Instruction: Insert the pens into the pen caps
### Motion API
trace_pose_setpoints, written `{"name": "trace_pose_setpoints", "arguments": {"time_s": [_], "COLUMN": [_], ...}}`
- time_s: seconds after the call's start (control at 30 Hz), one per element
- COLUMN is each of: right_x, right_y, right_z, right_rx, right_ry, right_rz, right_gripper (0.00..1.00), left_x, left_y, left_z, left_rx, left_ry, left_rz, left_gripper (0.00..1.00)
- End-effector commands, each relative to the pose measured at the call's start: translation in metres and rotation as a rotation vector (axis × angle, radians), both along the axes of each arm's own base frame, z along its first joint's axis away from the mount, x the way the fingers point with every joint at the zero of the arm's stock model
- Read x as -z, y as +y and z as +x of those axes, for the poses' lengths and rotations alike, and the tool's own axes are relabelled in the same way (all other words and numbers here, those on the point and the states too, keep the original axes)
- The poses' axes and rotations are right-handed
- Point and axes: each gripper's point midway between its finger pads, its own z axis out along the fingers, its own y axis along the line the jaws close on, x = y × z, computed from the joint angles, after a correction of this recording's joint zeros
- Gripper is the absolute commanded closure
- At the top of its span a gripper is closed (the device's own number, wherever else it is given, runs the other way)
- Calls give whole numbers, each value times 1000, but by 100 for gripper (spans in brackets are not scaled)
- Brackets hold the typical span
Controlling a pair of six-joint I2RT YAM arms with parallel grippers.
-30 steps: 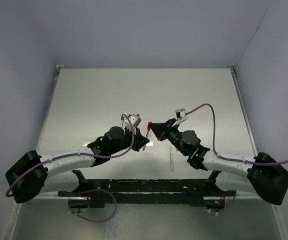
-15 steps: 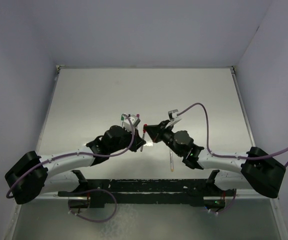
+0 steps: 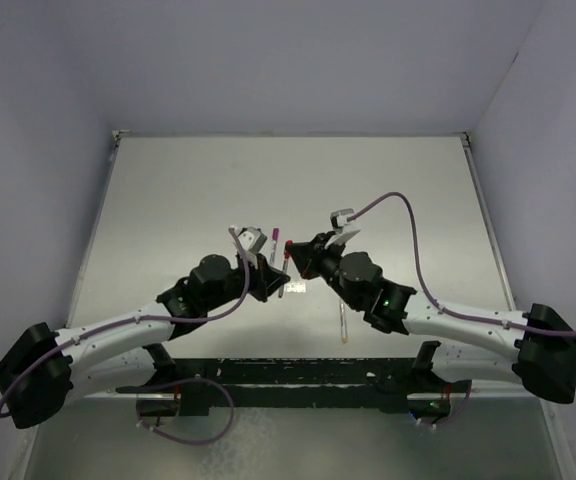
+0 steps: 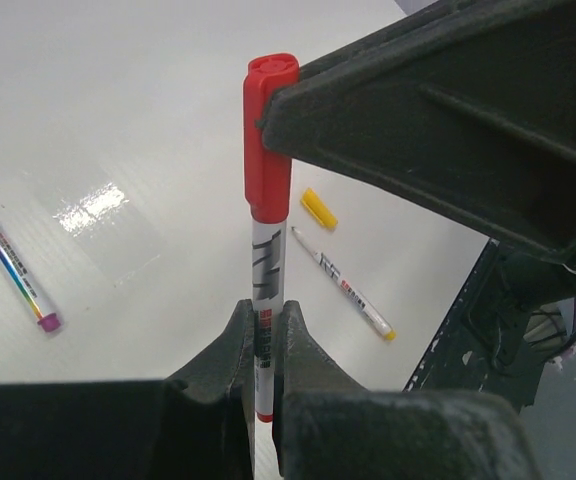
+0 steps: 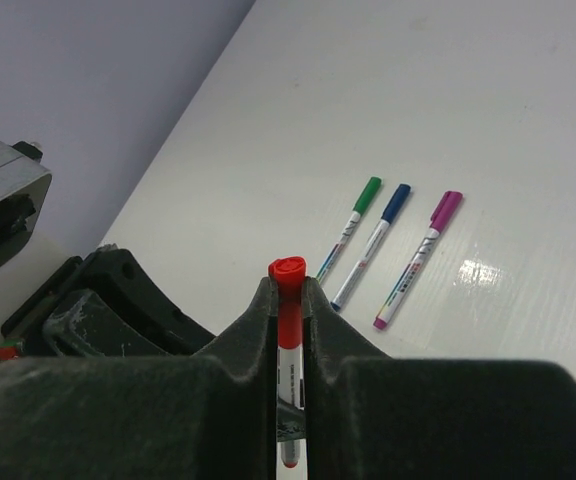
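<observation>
**Ana:** Which step is this?

**Ben:** The red one. The left gripper (image 4: 265, 330) is pinched tight on the thin white stick pen with black letters (image 4: 266, 262), low in the middle of the left wrist view. The right gripper (image 5: 288, 292) is pinched tight on the short red plastic cap (image 5: 288, 270). That cap sits on the top end of the pen. Both are held up above the shiny white table (image 3: 188, 180), near the middle of the top view.

**Ana:** Is the cap on all the way?

**Ben:** It looks on, but I can't tell if it is pushed fully home.

**Ana:** And the others?

**Ben:** On the right of the right wrist view, three lie side by side. They are the white pen with a green cap (image 5: 350, 228), the white pen with a blue cap (image 5: 373, 243) and the white pen with a purple-pink cap (image 5: 415, 262). Those look done. In the middle of the left wrist view, a small yellow plastic cap (image 4: 318, 208) lies just beside a thin white pen with a yellow tip (image 4: 346, 288).

**Ana:** So what's next?

**Ben:** I'd guess one last straight push. Then one gripper has to let go so the red pen can be laid down. After that comes the yellow pair.
</observation>
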Motion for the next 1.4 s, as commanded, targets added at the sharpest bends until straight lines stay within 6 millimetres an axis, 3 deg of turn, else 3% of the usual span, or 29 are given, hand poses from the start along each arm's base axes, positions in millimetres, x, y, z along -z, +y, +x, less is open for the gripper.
{"name": "trace_pose_setpoints", "arguments": {"time_s": [0.0,0.07,0.27,0.4,0.57,0.8,0.93,1.07,1.37], "right_x": [80,79,88,88,80,50,28,15,25], "right_y": [-24,-24,-33,-36,-56,-119,-145,-159,-160], "right_z": [-21,-19,-17,-17,-15,-16,-21,-25,-29], "right_rx": [-45,-34,15,23,94,324,376,391,374], "right_ry": [130,133,156,155,149,144,105,75,92], "right_rz": [-406,-413,-437,-432,-449,-397,-354,-310,-306], "right_gripper": [82,74,68,67,67,67,67,67,67], "left_x": [-114,-120,-131,-124,-88,-21,13,36,75], "left_y": [12,11,11,8,7,-8,-21,-27,-32], "left_z": [38,38,37,40,55,77,89,103,118], "left_rx": [-168,-162,-153,-150,-204,-216,-213,-239,-297], "left_ry": [-249,-261,-279,-256,-139,31,109,159,250], "left_rz": [-315,-318,-320,-274,-104,170,278,370,481], "left_gripper": [100,100,100,100,100,100,100,100,95]}}
